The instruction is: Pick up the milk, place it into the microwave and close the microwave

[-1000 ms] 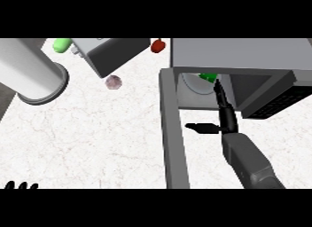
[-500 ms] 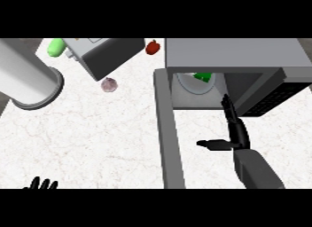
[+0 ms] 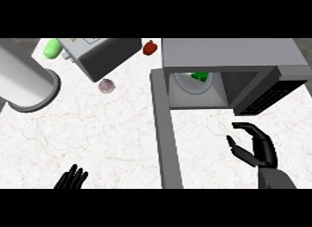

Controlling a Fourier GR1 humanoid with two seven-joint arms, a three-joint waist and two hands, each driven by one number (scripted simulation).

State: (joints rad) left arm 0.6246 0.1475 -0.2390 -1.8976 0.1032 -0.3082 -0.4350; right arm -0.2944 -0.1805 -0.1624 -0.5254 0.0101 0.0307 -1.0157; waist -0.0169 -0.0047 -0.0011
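Observation:
The grey microwave (image 3: 231, 53) stands at the back right with its door (image 3: 166, 133) swung open toward me. Inside it, on a white plate (image 3: 188, 84), shows a green piece (image 3: 199, 76) that seems to be the top of the milk; the rest of it is hidden by the microwave's roof. My right hand (image 3: 255, 148) hovers over the counter in front of the opening, open, fingers relaxed, holding nothing, well apart from the door. My left hand (image 3: 72, 177) rests open at the lower left edge, fingers up.
A large pale cylinder (image 3: 21, 84) stands at the left. At the back stands a grey box-shaped appliance (image 3: 99, 55) with a green item (image 3: 52, 48) beside it, a red pepper (image 3: 150, 47) and a pinkish bulb (image 3: 107, 85).
My right hand has drawn back out of the microwave's opening toward me, leaving the green-topped item inside. The left hand has come a little further into view.

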